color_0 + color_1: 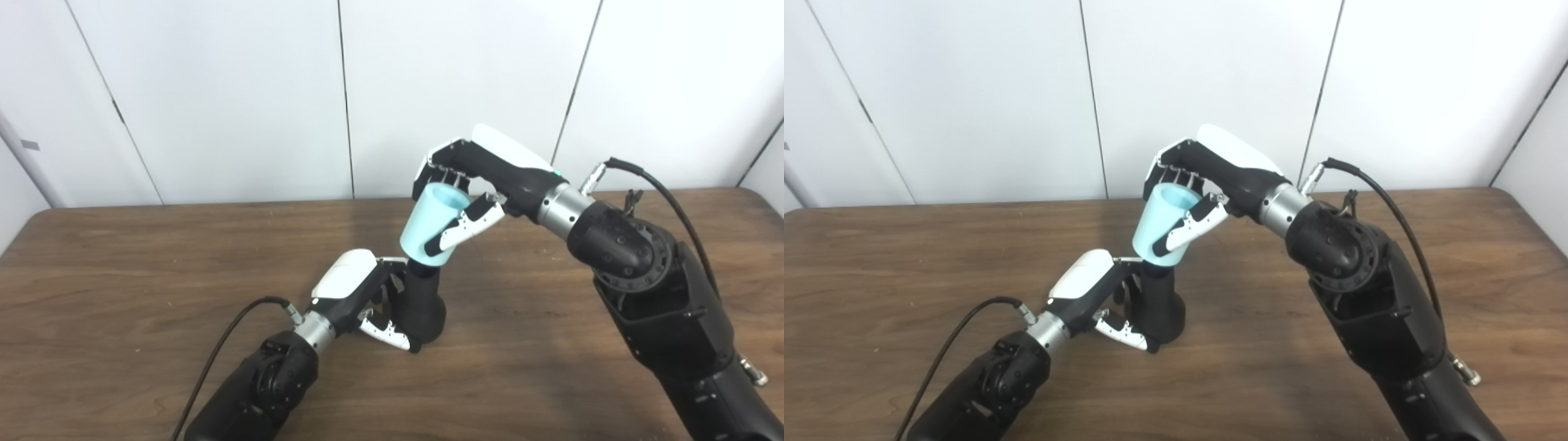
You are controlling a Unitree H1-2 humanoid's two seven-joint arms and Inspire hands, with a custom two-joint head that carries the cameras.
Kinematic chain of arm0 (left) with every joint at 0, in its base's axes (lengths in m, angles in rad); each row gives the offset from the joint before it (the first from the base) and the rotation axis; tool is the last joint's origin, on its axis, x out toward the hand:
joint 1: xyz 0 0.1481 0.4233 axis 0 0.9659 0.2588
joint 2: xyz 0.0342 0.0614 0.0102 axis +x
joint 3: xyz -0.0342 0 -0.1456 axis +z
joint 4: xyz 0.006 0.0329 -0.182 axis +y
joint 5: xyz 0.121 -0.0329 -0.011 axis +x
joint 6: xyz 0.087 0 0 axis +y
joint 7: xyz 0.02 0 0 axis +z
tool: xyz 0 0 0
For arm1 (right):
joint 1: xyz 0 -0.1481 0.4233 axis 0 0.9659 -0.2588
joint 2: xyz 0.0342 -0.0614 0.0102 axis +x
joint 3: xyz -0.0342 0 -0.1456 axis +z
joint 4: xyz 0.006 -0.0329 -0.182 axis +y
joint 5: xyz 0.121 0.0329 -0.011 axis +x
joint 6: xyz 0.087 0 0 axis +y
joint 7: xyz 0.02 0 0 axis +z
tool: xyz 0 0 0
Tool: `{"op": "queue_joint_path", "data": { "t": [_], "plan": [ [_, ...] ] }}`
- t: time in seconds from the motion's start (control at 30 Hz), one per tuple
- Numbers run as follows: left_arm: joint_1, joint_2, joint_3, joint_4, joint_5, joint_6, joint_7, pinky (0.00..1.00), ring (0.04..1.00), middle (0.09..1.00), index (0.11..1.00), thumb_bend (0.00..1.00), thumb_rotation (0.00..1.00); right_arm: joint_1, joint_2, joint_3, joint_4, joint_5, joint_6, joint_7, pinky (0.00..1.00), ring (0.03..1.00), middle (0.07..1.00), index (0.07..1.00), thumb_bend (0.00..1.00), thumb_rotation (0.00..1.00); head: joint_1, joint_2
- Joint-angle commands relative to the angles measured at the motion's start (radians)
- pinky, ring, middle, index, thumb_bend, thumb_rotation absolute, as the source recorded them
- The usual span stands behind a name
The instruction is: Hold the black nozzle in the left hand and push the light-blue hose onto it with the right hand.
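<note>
Your two head views differ only by a small sideways offset. Your left hand [361,300] grasps the black nozzle [422,306], which stands upright on the table [122,275]. Your right hand [471,184] wraps the light-blue hose [429,226], whose lower end sits over the nozzle's top, up and right of your left hand.

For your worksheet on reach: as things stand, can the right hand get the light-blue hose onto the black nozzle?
Probably yes: the right hand holds the light-blue hose directly atop the black nozzle, steadied by the left hand.
</note>
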Motion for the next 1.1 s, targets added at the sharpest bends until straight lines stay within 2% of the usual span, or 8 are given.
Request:
{"op": "queue_joint_path", "data": {
  "t": [0.0,0.13,0.57,1.07],
  "plan": [
    [0.045,-0.010,-0.056,0.041,0.044,0.032,-0.088,0.41,0.444,0.432,0.510,0.52,0.00,-0.037,-0.022,-0.020,-0.015,0.012,-0.032,-0.013,0.34,0.461,0.486,0.485,0.50,0.00,0.002,0.001],
    [0.044,-0.012,-0.056,0.040,0.039,0.036,-0.091,0.43,0.455,0.438,0.509,0.52,0.00,-0.037,-0.031,-0.015,-0.015,0.018,-0.033,-0.004,0.35,0.462,0.485,0.484,0.50,0.00,0.014,0.006],
    [0.040,-0.016,-0.053,0.044,0.033,0.041,-0.093,0.43,0.457,0.439,0.510,0.52,0.00,-0.048,-0.073,0.000,-0.028,0.047,-0.036,0.044,0.35,0.460,0.484,0.485,0.50,0.00,0.021,0.017],
    [0.045,-0.024,-0.053,0.036,0.033,0.053,-0.093,0.43,0.454,0.435,0.510,0.52,0.00,-0.036,-0.049,0.046,-0.028,0.029,-0.019,0.052,0.34,0.469,0.492,0.482,0.50,0.00,0.034,0.027]
  ]
}}
